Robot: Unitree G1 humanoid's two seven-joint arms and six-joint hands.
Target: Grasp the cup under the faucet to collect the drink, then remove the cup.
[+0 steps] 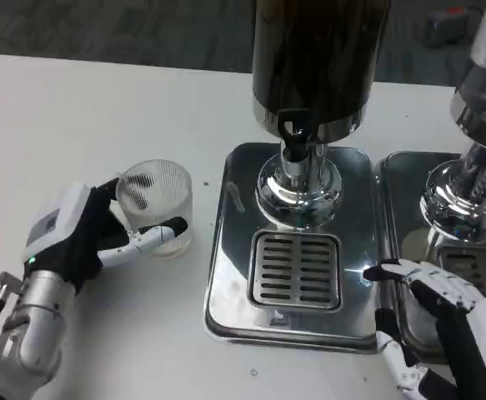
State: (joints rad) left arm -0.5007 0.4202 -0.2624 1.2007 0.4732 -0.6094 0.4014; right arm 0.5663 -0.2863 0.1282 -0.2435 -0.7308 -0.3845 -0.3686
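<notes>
White counter [101,108] fills the scene, with dark carpet beyond its far edge. On it, the left hand [88,233] wraps its fingers around a clear ribbed cup [154,204], which stands upright on the counter left of a steel tray [226,275], not under the faucet [294,137]. That faucet hangs from a dark dispenser [318,58] above the tray's slotted grate [297,268]. The right hand [438,321] holds nothing, fingers spread, at the tray's right edge, beside a second dispenser [476,142].
</notes>
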